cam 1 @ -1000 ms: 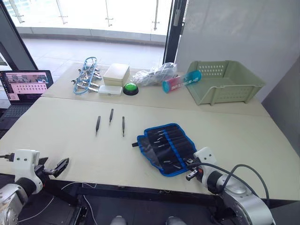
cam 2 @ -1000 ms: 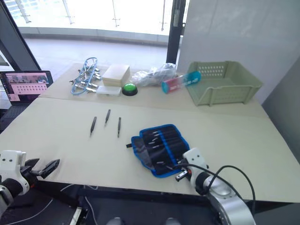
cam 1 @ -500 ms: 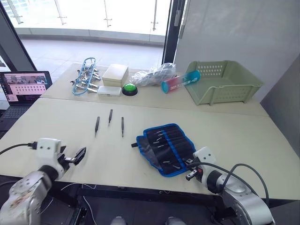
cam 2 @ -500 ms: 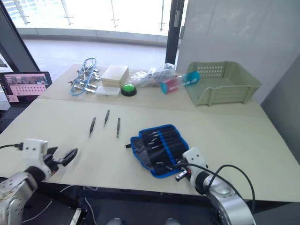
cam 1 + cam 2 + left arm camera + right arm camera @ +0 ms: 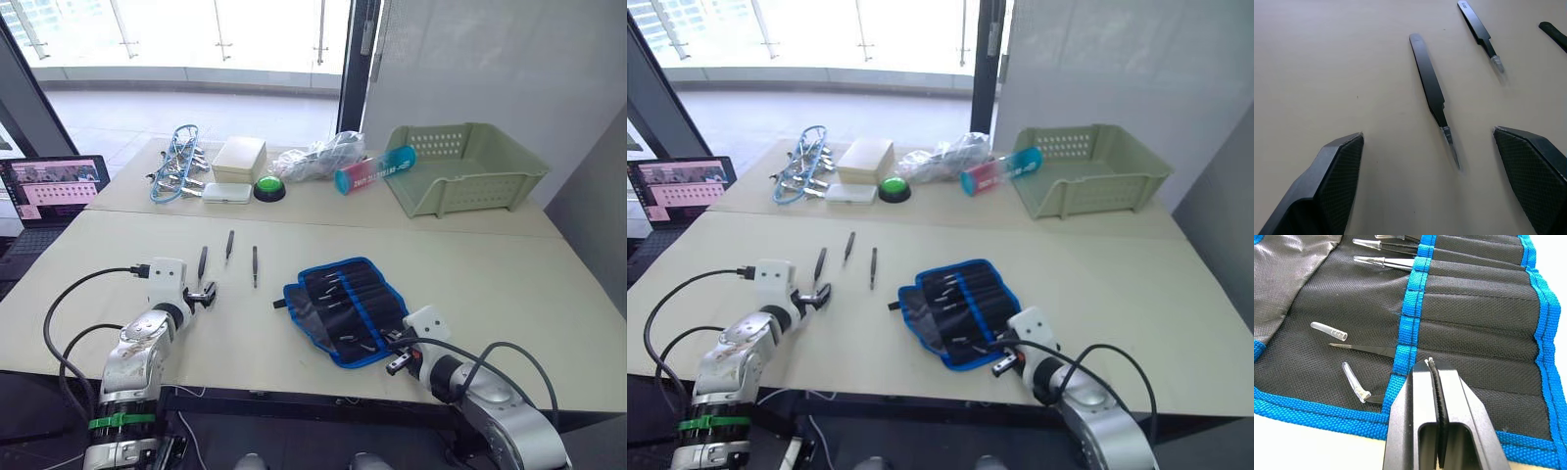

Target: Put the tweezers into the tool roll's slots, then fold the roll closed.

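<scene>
Tweezers (image 5: 1432, 93) lie between the spread fingers (image 5: 1327, 181) of the left gripper (image 5: 203, 293), which sits low over the table (image 5: 490, 264), a placing that looks meant to straddle the nearest loose one; its long axis runs along the reach, capped tip toward the gripper, with two more lying just beside it. Well apart, the right gripper (image 5: 1434, 382), its fingers pressed together on nothing, rests at the near edge of the open tool roll (image 5: 343, 308), probably to steady it; some tweezers already sit in the slots (image 5: 1474, 308), tips poking out past the blue band
</scene>
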